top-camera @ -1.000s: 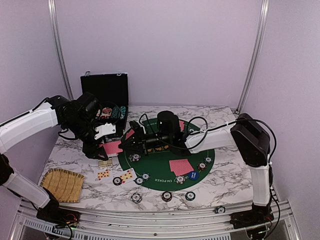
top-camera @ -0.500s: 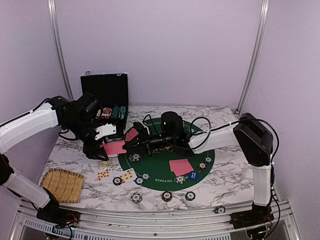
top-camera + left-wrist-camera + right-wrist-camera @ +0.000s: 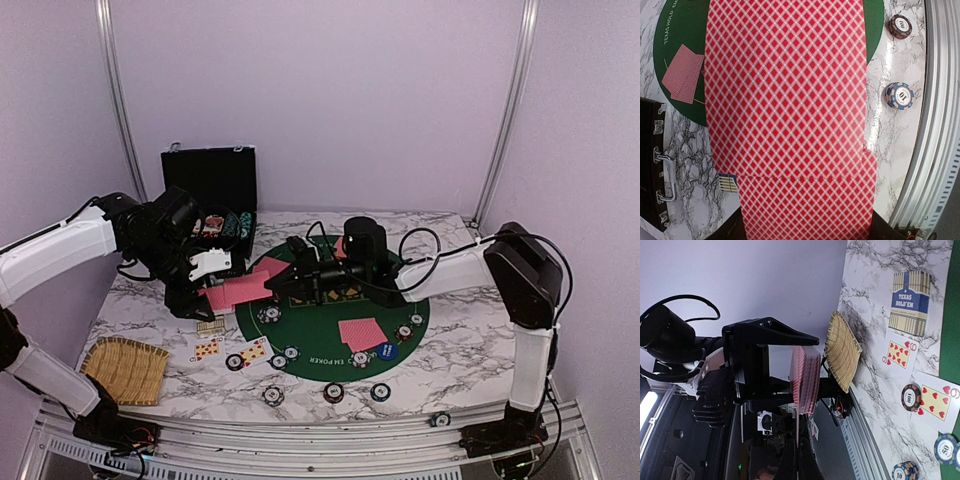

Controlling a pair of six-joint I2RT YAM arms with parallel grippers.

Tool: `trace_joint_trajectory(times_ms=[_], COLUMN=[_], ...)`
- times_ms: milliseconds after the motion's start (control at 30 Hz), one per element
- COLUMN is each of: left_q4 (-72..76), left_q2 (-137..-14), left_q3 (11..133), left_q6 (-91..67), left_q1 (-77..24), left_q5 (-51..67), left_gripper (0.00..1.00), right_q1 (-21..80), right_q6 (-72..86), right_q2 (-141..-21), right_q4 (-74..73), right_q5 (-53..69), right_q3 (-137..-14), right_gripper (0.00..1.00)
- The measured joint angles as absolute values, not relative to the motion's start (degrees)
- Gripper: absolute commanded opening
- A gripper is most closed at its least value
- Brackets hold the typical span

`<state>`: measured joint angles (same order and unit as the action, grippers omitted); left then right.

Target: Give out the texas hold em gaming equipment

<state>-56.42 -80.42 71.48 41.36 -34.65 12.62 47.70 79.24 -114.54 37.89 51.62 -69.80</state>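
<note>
Pinching a card (image 3: 798, 432) off the deck (image 3: 790, 100), right tool (image 3: 799, 460) clenched; left tool (image 3: 203, 296) clamps the deck just leftward.

TEXAS HOLD'EM on blue-striped card (image 3: 910, 302) box, 100 on chip (image 3: 900, 26)

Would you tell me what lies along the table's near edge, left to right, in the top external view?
Straw mat → first chip → second chip → third chip → chip at the rail.
</note>
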Motion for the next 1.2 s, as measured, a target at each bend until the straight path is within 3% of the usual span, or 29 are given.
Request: trace_joint_trajectory(times_ms=[367,500,600,833,1000,1200], left_q4=[-56.4,-56.4,-56.4,-56.4,-56.4,-56.4], left_q2=[-80.4,-80.2,-79.9,-79.4,-79.4,-78.9], left_q3=[71.1,71.0,70.8,69.9,69.9,69.9], left_q6=[41.3,41.3,41.3,41.3,41.3,41.3], left_q1=[-34.7,-34.7,-34.7,-34.6,-34.5,-34.5], left_q5=[12.0,11.9,11.9,11.9,11.9,11.9], left_gripper=[0.00,0.00,0.00,0.00,0.00,0.00], right_q1=[45.9,43.3,41.5,41.4,44.0,49.9], right_q6=[75.3,66.5,54.1,27.6,15.2,1.8], right_q2=[-111.4,-109.9,-110.2,-114.5,-119.7,-125.1], right_q4=[33.0,21.0,3.4,-28.2,-39.4,-43.5], right_q5=[52.6,51.8,47.5,25.5,6.3,-17.6], right_q3=[-68.3,-70.5,-78.8,-103.0,-110.1,-110.4], right_gripper=[0.00,0.00,0.00,0.00,0.00,0.00])
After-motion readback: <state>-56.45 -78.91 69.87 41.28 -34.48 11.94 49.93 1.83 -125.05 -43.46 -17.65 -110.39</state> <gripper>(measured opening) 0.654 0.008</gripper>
